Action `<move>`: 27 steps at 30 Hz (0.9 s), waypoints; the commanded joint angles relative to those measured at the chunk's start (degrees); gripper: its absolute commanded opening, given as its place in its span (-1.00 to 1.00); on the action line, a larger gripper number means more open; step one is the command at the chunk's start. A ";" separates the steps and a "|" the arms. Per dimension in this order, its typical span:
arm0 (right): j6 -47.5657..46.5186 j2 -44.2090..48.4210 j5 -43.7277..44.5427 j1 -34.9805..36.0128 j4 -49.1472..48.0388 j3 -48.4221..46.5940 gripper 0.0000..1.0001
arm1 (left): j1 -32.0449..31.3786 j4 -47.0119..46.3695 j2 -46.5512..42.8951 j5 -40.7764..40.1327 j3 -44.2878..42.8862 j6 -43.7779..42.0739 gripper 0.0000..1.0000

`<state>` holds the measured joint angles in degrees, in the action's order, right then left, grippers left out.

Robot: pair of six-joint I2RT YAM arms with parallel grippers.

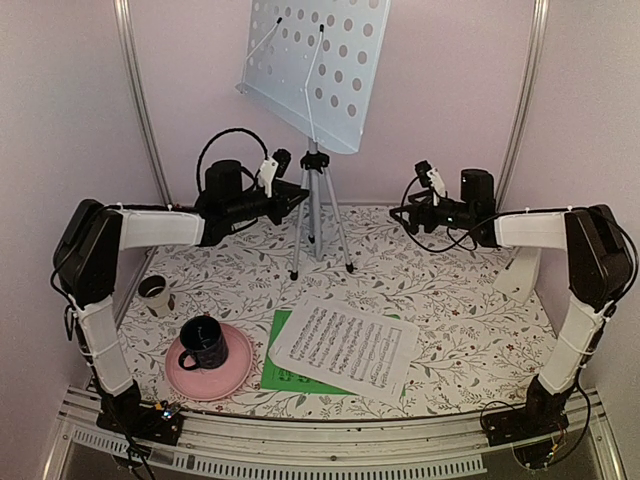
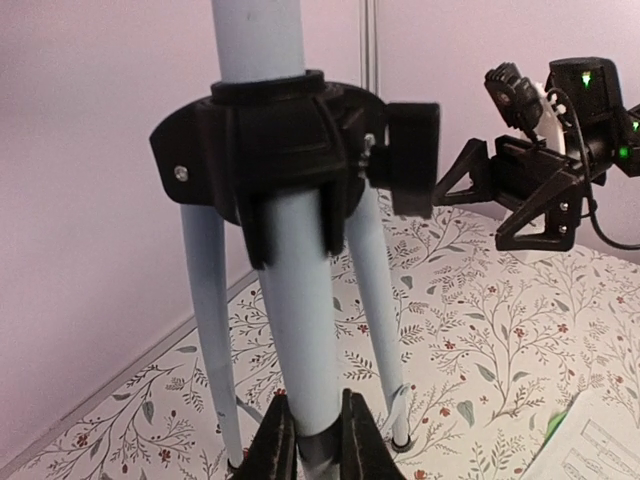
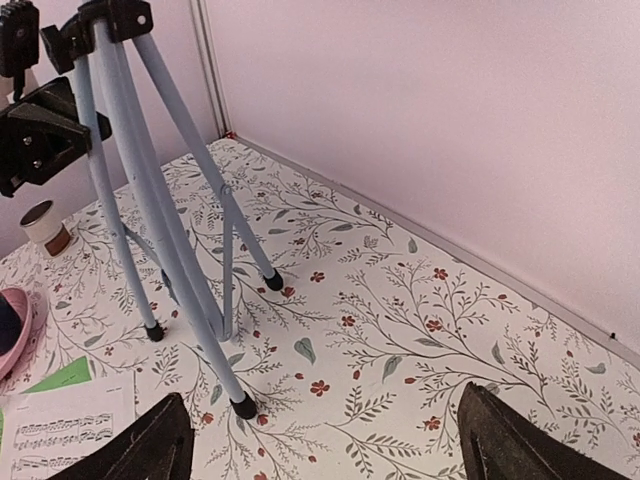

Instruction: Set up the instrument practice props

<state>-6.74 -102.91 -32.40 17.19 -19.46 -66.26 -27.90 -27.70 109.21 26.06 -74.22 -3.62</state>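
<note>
Top external view: the music stand (image 1: 315,65) is upright at the back of the table (image 1: 450,290). Its pale-blue perforated desk is tilted, high up on the tripod (image 1: 318,215).
Tripod feet: from where I stand all three are spread and planted on the floral table top.
Left gripper (image 2: 318,445): clamped on one tripod leg, below the black collar (image 2: 270,150). A finger presses on each side of the tube.
Right gripper (image 3: 320,465): jaws spread wide with nothing between them. It hangs above the table to the right of the tripod, pointing towards it but apart from it.
White sheet of music (image 1: 345,345): lying flat near the front middle of the table, turned at a slight angle.
Green sheet of music (image 1: 285,372): flat beneath the white sheet, showing only along that sheet's left and lower edge.
Metronome (image 1: 522,272): small and white, at the right side of the table. It is partly hidden behind the right arm, so I cannot make out any detail.
Mug (image 1: 203,343): dark, sitting on the pink plate (image 1: 238,368) at the front left.
Beige cup (image 1: 155,293): just behind the plate, close to the left arm.
</note>
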 commanded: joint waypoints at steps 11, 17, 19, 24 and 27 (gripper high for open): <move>-5.57 -14.47 -5.09 8.32 0.83 -12.60 0.82 | 0.30 5.35 1.40 -3.06 -0.32 -6.16 -1.00; -7.94 -22.24 -6.11 11.03 3.98 -19.35 0.75 | 0.26 4.96 1.60 -2.64 -0.47 -6.22 -1.00; -9.09 -24.18 -6.35 11.48 5.67 -21.57 0.70 | 0.15 5.05 1.82 -2.51 -0.72 -6.35 -1.00; -11.11 -27.03 -6.69 11.89 8.28 -25.01 0.46 | 0.13 4.95 1.97 -2.10 -0.90 -6.62 -1.00; -12.04 -27.71 -6.46 12.23 8.87 -26.16 0.18 | 0.13 4.85 1.92 -1.90 -0.84 -6.73 -1.00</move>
<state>-16.49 -129.16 -38.20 29.15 -12.62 -89.54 -28.08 -26.48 109.21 25.45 -74.89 -5.54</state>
